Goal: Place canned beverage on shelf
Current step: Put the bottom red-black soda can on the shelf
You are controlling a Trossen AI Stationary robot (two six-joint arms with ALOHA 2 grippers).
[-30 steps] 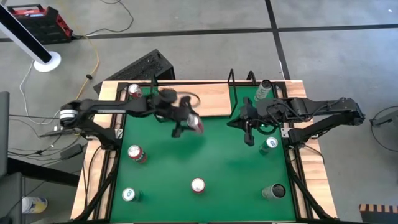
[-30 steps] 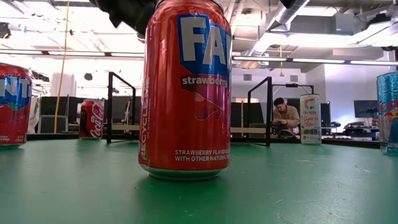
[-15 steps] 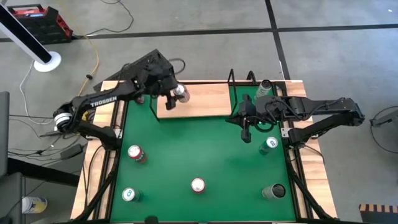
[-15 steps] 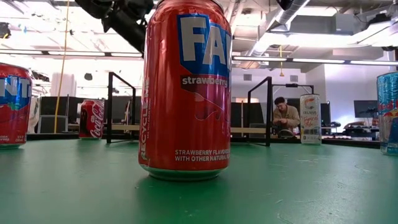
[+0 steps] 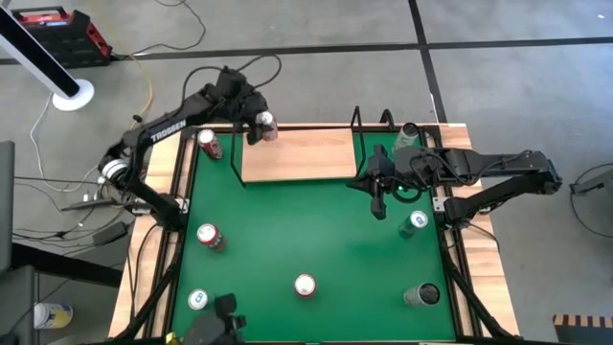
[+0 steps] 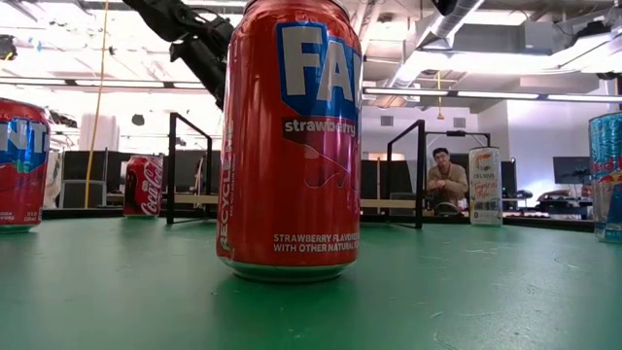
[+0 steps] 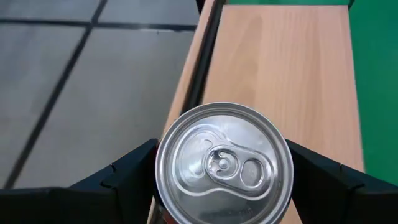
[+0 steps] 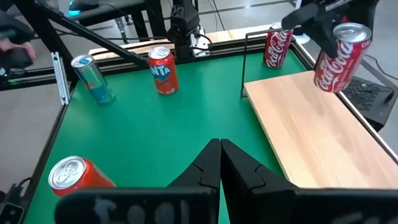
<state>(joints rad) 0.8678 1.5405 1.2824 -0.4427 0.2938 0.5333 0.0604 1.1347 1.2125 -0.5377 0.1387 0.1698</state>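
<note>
Red cola can [image 8: 336, 57] hangs pinched in the left gripper [image 5: 257, 126] over the shelf's [image 5: 306, 153] ten o'clock corner; the left wrist view shows its silver lid [image 7: 224, 163]; right gripper [image 5: 378, 196], fingers pressed together, waits at three o'clock.

Red can [image 5: 265, 125] held above pale shelf's [image 5: 306, 158] far-left corner.

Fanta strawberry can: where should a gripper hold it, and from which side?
Hold the Fanta strawberry can by its straight side wall, mid-height, probably coming down from above: it stands upright on the green mat, nothing close around it.
</note>
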